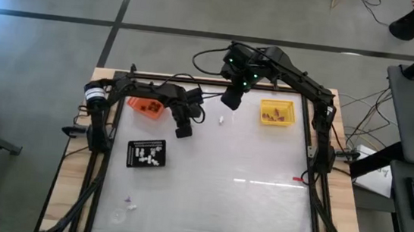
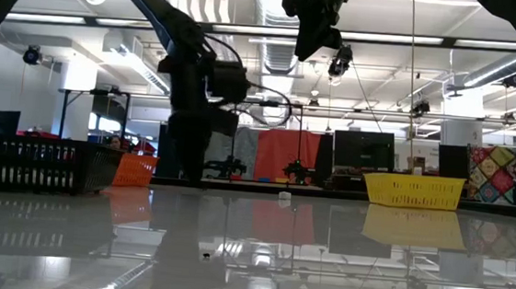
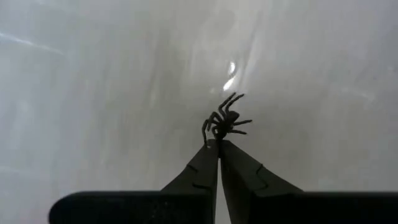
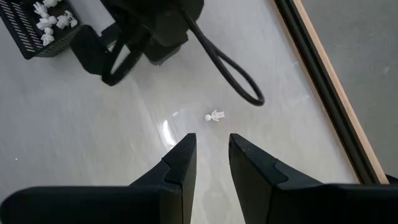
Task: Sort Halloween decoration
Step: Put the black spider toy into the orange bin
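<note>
We see the left tool (image 3: 217, 144) pinched tight on a small black spider (image 3: 224, 121), its two fingertips meeting on the spider's rear while the legs splay out just past them. In the high view this left tool (image 1: 183, 130) sits low over the bench (image 1: 259, 205), just beside the orange tray (image 1: 147, 106) and a little behind the black tray (image 1: 146, 154). In the low view the left arm (image 2: 191, 112) reaches down to the glossy surface.

The right tool (image 4: 208, 155) has its fingers apart with nothing between them. It hangs well above the bench, pointing down at a tiny white figure (image 4: 214, 116) that lies alone on the bare surface. From above, the right tool (image 1: 233, 97) is at the back middle of the bench, between the orange tray and the yellow tray (image 1: 277, 113), with the white figure (image 1: 222, 120) near it towards the front. The low view shows this figure (image 2: 284, 196) as a pale speck on the bench between the two arms.

The black tray holds several white trinkets (image 1: 147, 154), which also show in the right wrist view (image 4: 48, 20). The yellow tray holds some orange-brown pieces (image 1: 271, 118). Two more small pale bits (image 1: 131, 204) lie near the front left corner of the bench; we cannot tell what they are.
</note>
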